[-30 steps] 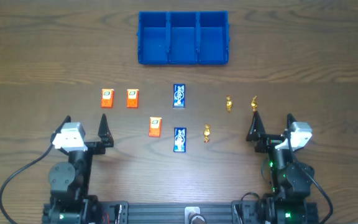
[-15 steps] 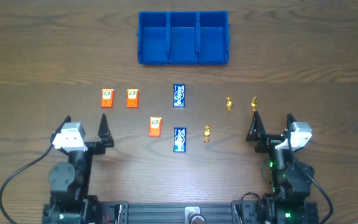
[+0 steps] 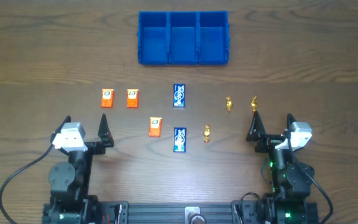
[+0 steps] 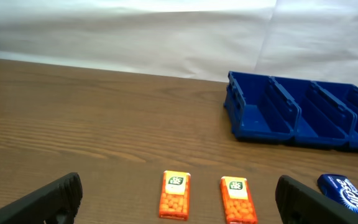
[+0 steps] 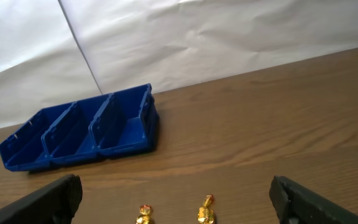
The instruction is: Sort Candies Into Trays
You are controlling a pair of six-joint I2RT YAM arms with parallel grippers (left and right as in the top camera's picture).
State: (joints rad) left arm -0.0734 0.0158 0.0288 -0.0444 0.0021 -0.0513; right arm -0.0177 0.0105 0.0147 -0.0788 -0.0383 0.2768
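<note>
A blue tray with three compartments stands at the back middle of the wooden table. Three orange candy boxes lie left of centre. Two blue candy packs lie in the middle. Three gold-wrapped candies lie to the right. My left gripper rests open near the front left, with two orange boxes ahead of it. Open as well, my right gripper sits at the front right, two gold candies ahead of it.
The tray's compartments look empty. A white sheet hangs behind the table's far edge. Bare wood lies between the candies and the tray, and on both sides of the table.
</note>
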